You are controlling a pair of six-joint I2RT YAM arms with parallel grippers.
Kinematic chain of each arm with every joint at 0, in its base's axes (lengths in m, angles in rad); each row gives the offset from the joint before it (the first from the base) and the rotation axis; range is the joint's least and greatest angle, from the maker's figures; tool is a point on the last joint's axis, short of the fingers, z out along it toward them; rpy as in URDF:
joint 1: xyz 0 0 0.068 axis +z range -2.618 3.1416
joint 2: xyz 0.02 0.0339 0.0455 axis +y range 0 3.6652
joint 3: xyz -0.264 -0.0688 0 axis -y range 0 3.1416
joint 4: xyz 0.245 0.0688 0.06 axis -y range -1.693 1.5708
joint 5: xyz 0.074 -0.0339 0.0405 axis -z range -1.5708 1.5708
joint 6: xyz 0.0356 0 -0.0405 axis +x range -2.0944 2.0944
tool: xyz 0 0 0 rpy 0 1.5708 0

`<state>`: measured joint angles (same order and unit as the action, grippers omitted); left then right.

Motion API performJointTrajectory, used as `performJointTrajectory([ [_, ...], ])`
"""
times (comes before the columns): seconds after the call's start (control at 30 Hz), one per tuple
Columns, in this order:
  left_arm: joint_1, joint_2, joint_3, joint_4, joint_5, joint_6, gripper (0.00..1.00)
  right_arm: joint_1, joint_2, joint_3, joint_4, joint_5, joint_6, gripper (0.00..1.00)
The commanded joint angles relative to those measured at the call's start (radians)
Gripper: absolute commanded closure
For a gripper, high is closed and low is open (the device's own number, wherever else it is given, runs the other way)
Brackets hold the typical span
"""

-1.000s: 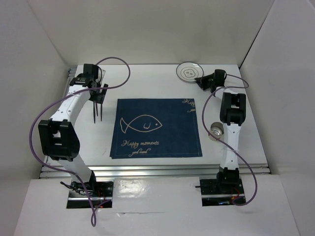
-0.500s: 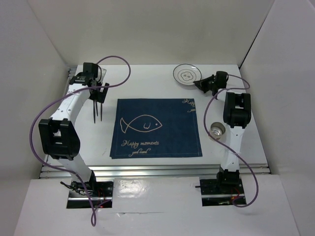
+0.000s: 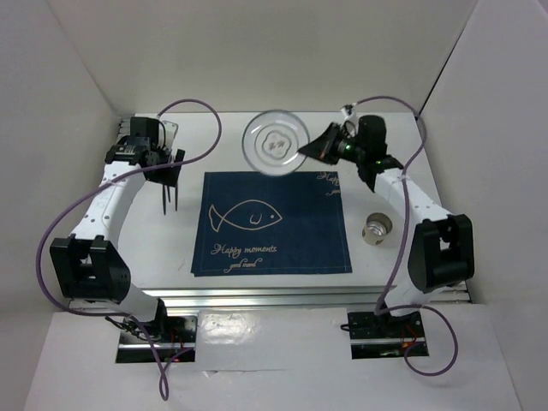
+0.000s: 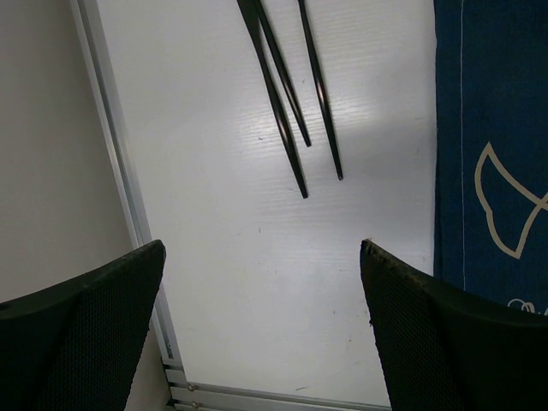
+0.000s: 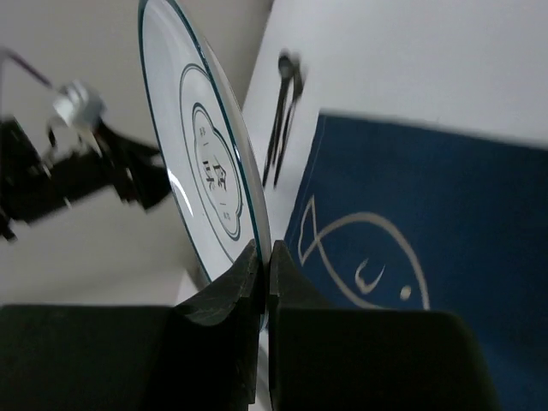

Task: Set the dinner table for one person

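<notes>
Two tools worked over the desk (image 3: 364, 261), a broad, flat, plain white rectangle that filled the floor of the white-walled enclosure. A ribbed silver aluminium rail (image 3: 274, 298) ran along its near edge, just ahead of the arm bases.

The right tool (image 5: 264, 257) was pinched narrow on the rim of a round plate (image 3: 276, 143). The plate was a glossy, shallow white disc with thin dark green rings and a small scalloped motif at its centre. It was held up off the desk and only slightly tilted, above the far edge of the placemat (image 3: 270, 223). In the wrist view its thin rim ran down into the slit between the two dark fingers, and nothing lay on the plate.

The placemat was a flat rectangle of navy cloth, printed with a pale outline of a fish and a line of script, and it lay in the middle of the desk.

The left tool (image 4: 261, 257) stood wide. Its black, mesh-textured fingers were spread far apart over bare white desk at the far left, just left of the placemat's edge. Slim black sticks (image 4: 280, 111), smooth and tapering to points, lay on the desk just beyond those fingers and apart from them.

One small round cup (image 3: 377, 228) of shiny metal stood upright on the bare desk just right of the placemat, near the right arm. Its inside was too small to make out.
</notes>
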<state>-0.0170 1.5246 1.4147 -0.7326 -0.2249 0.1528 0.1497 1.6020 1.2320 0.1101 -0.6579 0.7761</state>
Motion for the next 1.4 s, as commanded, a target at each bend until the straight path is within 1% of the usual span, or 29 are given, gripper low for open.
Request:
performJointTrajectory([
  [0.0,0.012,-0.047,-0.023,0.001,0.029,0.002,0.00,0.101,-0.037,-0.113,-0.167,-0.042,-0.118,1.00],
  [0.03,0.012,-0.056,-0.023,0.001,0.029,0.002,0.00,0.120,-0.046,-0.164,-0.167,-0.042,-0.118,1.00],
  [0.2,0.012,-0.076,-0.042,-0.008,0.029,0.002,0.00,0.174,-0.059,-0.282,-0.158,-0.042,-0.103,1.00],
  [0.37,0.012,-0.086,-0.051,-0.017,0.029,0.002,0.00,0.211,0.022,-0.351,-0.158,-0.063,-0.138,1.00],
  [0.53,0.012,-0.076,-0.051,-0.017,0.029,0.002,0.00,0.211,0.120,-0.373,-0.081,-0.061,-0.161,1.00],
  [0.6,0.012,-0.076,-0.051,-0.017,0.029,0.002,0.00,0.211,0.150,-0.361,-0.081,-0.062,-0.161,1.00],
  [0.77,0.012,-0.076,-0.051,-0.017,0.029,0.002,0.00,0.211,0.180,-0.351,-0.136,-0.002,-0.179,1.00],
  [0.8,0.012,-0.076,-0.051,-0.017,0.029,0.002,0.00,0.211,0.180,-0.351,-0.151,0.038,-0.179,1.00],
  [0.83,0.012,-0.067,-0.060,-0.017,0.029,0.002,0.00,0.211,0.171,-0.351,-0.170,0.061,-0.189,0.98],
  [0.87,0.012,-0.067,-0.060,-0.027,0.029,0.002,0.00,0.211,0.171,-0.342,-0.188,0.084,-0.202,0.91],
  [0.9,0.012,-0.057,-0.060,-0.027,0.029,0.002,0.00,0.211,0.162,-0.342,-0.225,0.110,-0.213,0.66],
  [0.93,0.012,-0.043,-0.069,-0.027,0.029,0.002,0.00,0.211,0.162,-0.321,-0.243,0.110,-0.242,0.57],
  [1.03,0.012,-0.005,-0.069,-0.027,0.029,0.002,0.00,0.211,0.162,-0.270,-0.335,0.148,-0.276,0.41],
  [1.1,0.012,0.022,-0.059,-0.027,0.029,0.002,0.00,0.211,0.144,-0.247,-0.398,0.182,-0.288,0.40],
  [1.13,0.012,0.040,-0.050,-0.027,0.051,0.002,0.00,0.211,0.132,-0.238,-0.414,0.217,-0.288,0.40],
  [1.17,0.012,0.084,-0.024,-0.027,0.061,0.011,0.02,0.211,0.118,-0.221,-0.427,0.240,-0.288,0.37],
  [1.23,0.012,0.141,0.038,-0.036,0.061,0.011,0.04,0.220,0.075,-0.194,-0.472,0.294,-0.288,0.37],
  [1.3,0.012,0.239,0.088,-0.036,0.070,0.011,0.10,0.220,0.027,-0.175,-0.495,0.332,-0.288,0.36],
  [1.33,0.012,0.276,0.117,-0.047,0.099,0.020,0.13,0.220,0.013,-0.166,-0.515,0.363,-0.288,0.36],
  [1.37,0.012,0.314,0.183,-0.063,0.113,0.021,0.15,0.220,0.001,-0.146,-0.515,0.382,-0.288,0.36],
])
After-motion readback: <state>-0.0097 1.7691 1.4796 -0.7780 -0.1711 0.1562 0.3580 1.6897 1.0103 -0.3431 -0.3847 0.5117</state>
